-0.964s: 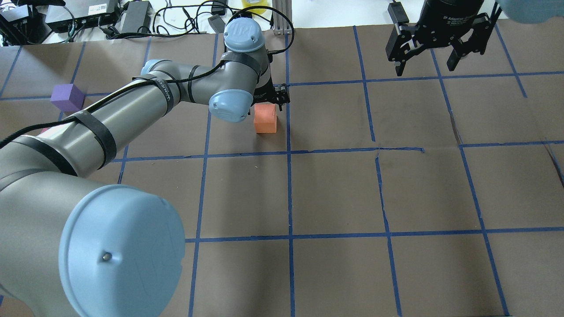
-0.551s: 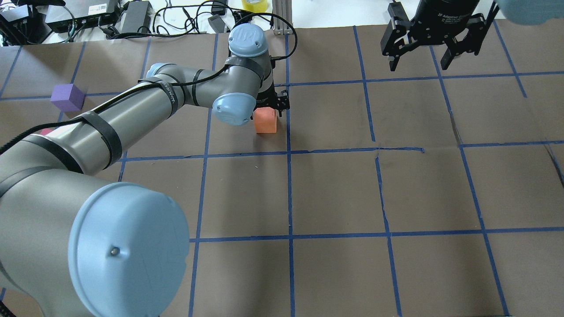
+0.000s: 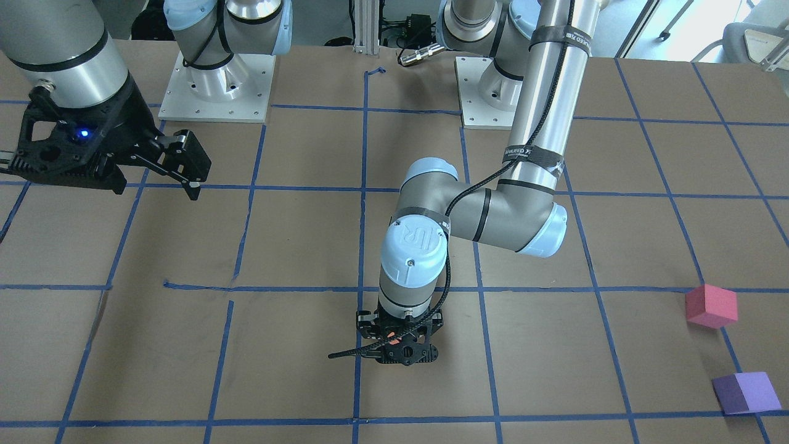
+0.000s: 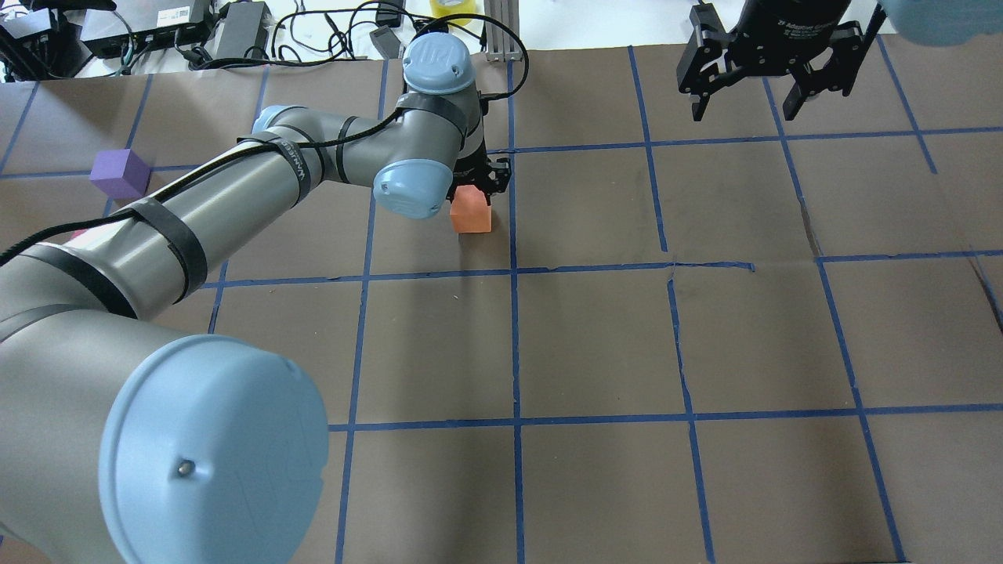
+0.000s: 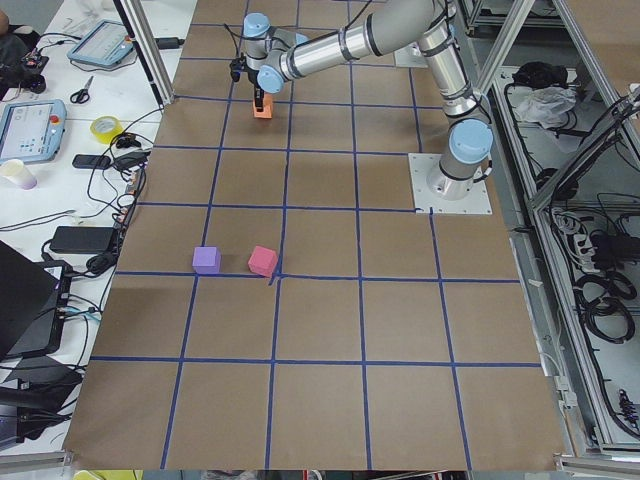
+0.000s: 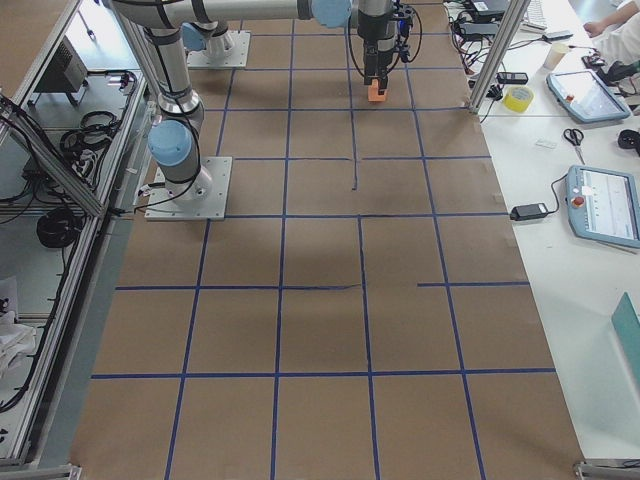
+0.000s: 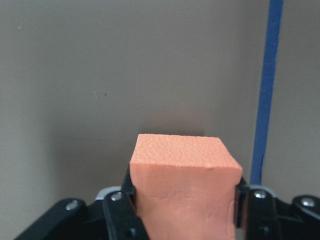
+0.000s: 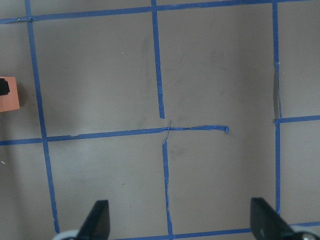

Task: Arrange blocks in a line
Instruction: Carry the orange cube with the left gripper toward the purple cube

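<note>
Orange block [image 4: 471, 215] sitting in the left fingers [image 7: 119, 212], upper middle of the overhead frame.

The left fingers are pinching it on two opposite sides, low over the counter [image 4: 595, 337] beside a blue tape line [image 7: 264, 100]; I cannot tell whether it is touching the counter. The pink block [image 3: 711, 306] and purple block [image 3: 746, 393] are lying near each other at the lower right of the front view, well apart from the orange one. The right fingers [image 8: 97, 222] are hanging spread and empty. Done well, the arm should be carrying the block level with a square grip toward that pair, then setting it down on their line, beside them without bumping either.
</note>
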Controlling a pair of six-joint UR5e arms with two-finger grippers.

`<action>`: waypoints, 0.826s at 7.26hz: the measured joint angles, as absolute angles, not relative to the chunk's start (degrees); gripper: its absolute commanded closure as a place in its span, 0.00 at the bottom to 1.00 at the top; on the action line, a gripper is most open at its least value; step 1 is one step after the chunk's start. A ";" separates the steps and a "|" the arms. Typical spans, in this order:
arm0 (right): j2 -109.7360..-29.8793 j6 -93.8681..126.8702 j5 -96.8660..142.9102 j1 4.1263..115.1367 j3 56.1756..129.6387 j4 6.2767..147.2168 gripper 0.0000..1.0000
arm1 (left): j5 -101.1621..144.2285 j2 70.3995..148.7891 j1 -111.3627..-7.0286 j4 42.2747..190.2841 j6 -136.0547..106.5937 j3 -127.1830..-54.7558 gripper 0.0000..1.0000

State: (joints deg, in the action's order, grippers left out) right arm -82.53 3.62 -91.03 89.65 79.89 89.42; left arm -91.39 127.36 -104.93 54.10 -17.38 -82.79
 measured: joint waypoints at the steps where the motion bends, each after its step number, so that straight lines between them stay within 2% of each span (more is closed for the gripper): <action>1: -82.53 3.71 -91.05 89.65 79.89 89.45 0.00 | -92.99 126.93 -104.35 53.83 -17.49 -82.36 0.94; 2: -82.53 3.75 -91.05 89.64 79.89 89.47 0.00 | -94.28 126.50 -102.35 53.73 -17.30 -82.02 0.95; 3: -82.53 3.77 -91.06 89.65 79.94 89.47 0.00 | -94.76 126.39 -98.58 53.81 -17.07 -81.86 1.00; 6: -82.53 3.84 -91.04 89.70 80.06 89.47 0.00 | -92.69 126.68 -87.99 54.01 -8.91 -80.81 1.00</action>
State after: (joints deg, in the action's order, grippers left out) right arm -82.53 3.84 -91.04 89.70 80.06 89.47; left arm -92.69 126.68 -87.99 54.01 -8.91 -80.81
